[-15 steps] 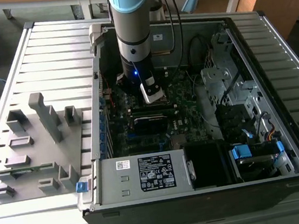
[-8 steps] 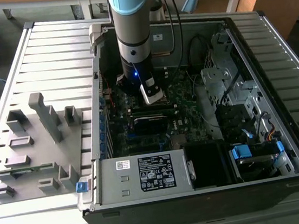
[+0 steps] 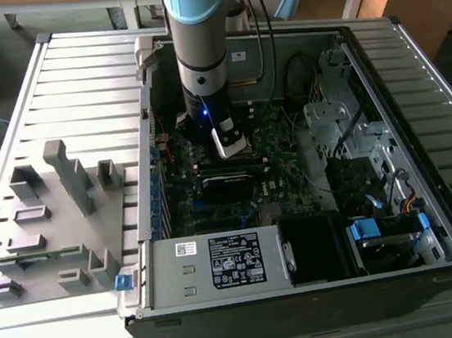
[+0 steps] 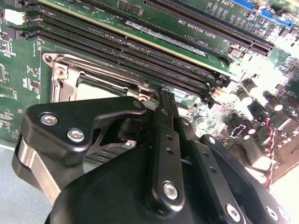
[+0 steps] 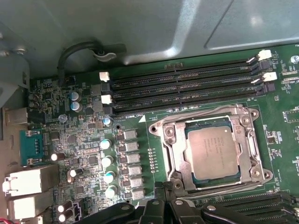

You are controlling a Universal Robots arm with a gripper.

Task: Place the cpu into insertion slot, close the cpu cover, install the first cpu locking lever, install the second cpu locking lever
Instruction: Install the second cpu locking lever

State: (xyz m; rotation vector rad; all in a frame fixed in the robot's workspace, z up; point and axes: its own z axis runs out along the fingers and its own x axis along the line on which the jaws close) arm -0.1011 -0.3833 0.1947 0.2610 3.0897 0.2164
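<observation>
Inside the open computer case (image 3: 430,218), the gripper (image 5: 163,205) hovered low over the green motherboard (image 5: 140,116), its black fingers (image 5: 159,212) drawn close together at the near edge of the socket, gripping nothing that could be seen. Just beyond the fingertips, one cpu (image 5: 212,153) lay flat in the socket, its dull silver top showing through the window of the single cpu cover (image 5: 252,140), which appeared already lowered around it. Further out from the gripper ran four long memory slots (image 5: 187,88). The chip looked light, rigid and fragile, best handled by its edges, never pressed on the contacts; the thin metal cover seemed stiff but springy, and any lever beside it would likely be slim and slippery wire. How many locking levers were latched could not be told.
</observation>
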